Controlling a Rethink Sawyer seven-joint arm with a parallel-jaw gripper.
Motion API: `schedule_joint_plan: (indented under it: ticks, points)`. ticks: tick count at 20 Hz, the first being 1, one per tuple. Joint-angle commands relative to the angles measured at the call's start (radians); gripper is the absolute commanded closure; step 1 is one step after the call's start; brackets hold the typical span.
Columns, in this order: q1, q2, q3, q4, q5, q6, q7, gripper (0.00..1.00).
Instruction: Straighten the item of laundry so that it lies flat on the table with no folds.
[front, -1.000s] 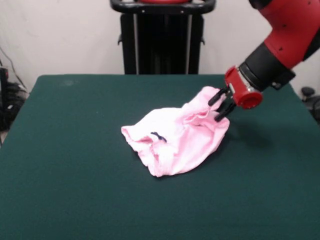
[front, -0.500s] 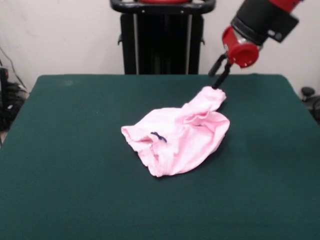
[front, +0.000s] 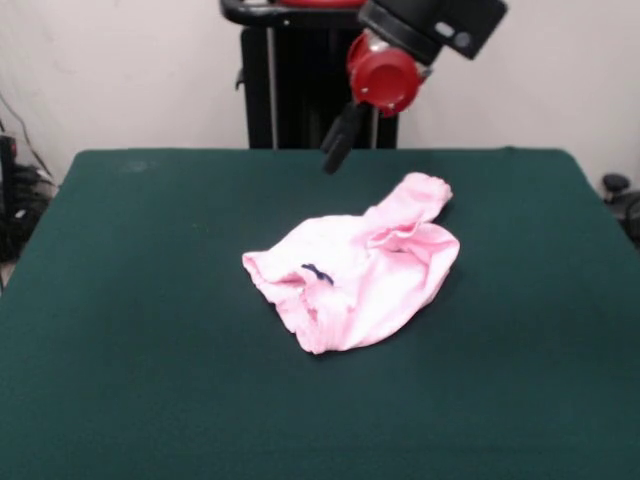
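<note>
Front view: I see the pink baby pants (front: 352, 280) lying crumpled near the middle of the green table (front: 130, 330), bunched into folds. One leg cuff sticks out at the garment's far right corner. A small dark bow (front: 317, 272) sits on the waistband at the garment's left side. The gripper (front: 338, 148) hangs above the table, behind the pants and clear of them, holding nothing. I cannot tell how far apart its fingers stand.

Red wrist, black end effector (front: 337, 150)
</note>
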Motion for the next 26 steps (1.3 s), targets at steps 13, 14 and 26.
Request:
schedule_joint_plan:
  ticks: [13,14,26]
  points:
    - [-0.263,-0.060,0.585,0.110,-0.229,-0.235,-0.050,1.00]
    - [-0.269,-0.072,0.600,0.117,-0.231,-0.224,-0.048,1.00]
    - [-0.286,-0.086,0.597,0.186,-0.334,-0.179,-0.077,1.00]
